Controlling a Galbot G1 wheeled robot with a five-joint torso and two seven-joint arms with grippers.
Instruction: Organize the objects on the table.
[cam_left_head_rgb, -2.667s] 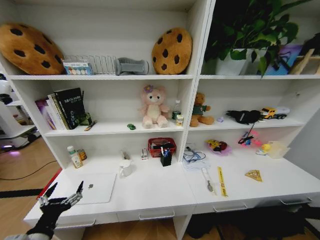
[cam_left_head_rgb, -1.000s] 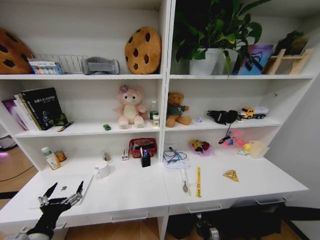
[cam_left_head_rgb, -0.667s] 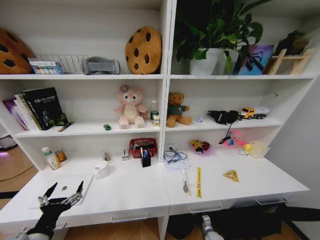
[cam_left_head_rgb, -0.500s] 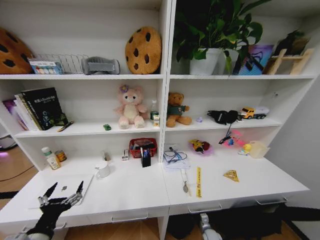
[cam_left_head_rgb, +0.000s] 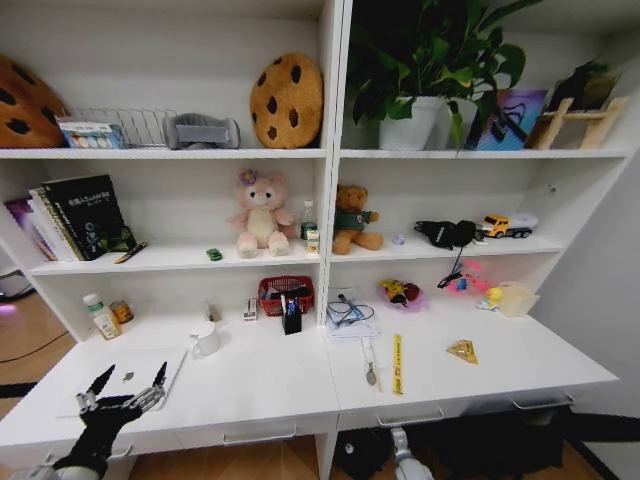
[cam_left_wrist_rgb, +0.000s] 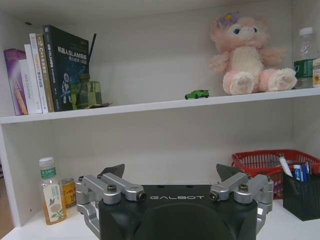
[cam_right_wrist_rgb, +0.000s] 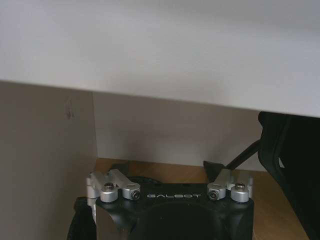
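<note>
1. Over the table's (cam_left_head_rgb: 270, 385) left front edge, my left gripper (cam_left_head_rgb: 128, 385) hovers with fingers spread wide, holding nothing.
2. Below the tabletop, my right gripper (cam_right_wrist_rgb: 170, 175) hangs low, fingers apart and empty.
3. I'd descend squarely and slowly onto the laptop (cam_left_head_rgb: 130, 375).
4. It looks thin, silver, flat, lying just ahead of the left gripper.

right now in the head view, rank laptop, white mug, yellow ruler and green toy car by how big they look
1. laptop, nearest the camera, so partly flattered
2. yellow ruler, longer but far thinner than the mug; ranking unsure
3. white mug
4. green toy car, on the farther shelf
</note>
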